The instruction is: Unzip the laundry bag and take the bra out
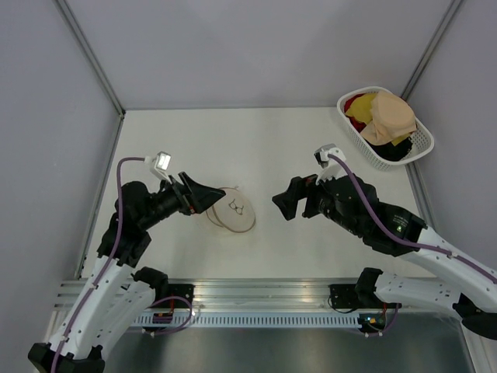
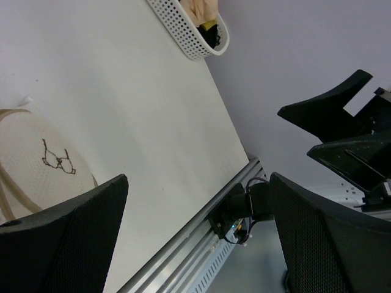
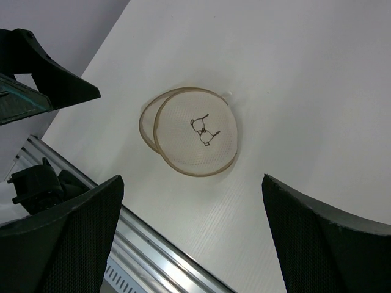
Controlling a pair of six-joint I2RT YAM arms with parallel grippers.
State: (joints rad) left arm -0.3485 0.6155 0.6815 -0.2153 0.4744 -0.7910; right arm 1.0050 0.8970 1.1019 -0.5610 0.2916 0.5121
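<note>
The laundry bag (image 1: 233, 211) lies flat on the table as two overlapping round mesh discs with beige rims, the upper one printed with a bra outline (image 3: 204, 129). It also shows at the left edge of the left wrist view (image 2: 43, 165). The peach-beige bra (image 1: 388, 116) rests on top of the clothes in the white basket (image 1: 418, 146) at the far right corner. My left gripper (image 1: 208, 197) hovers open just left of the bag, with nothing between its fingers (image 2: 198, 183). My right gripper (image 1: 286, 200) hangs open to the bag's right, also holding nothing (image 3: 192, 183).
The white lattice basket (image 2: 183, 33) holds yellow, red and black clothes under the bra (image 2: 201, 9). A metal rail (image 1: 256, 291) runs along the near table edge. Grey walls close in the table on three sides.
</note>
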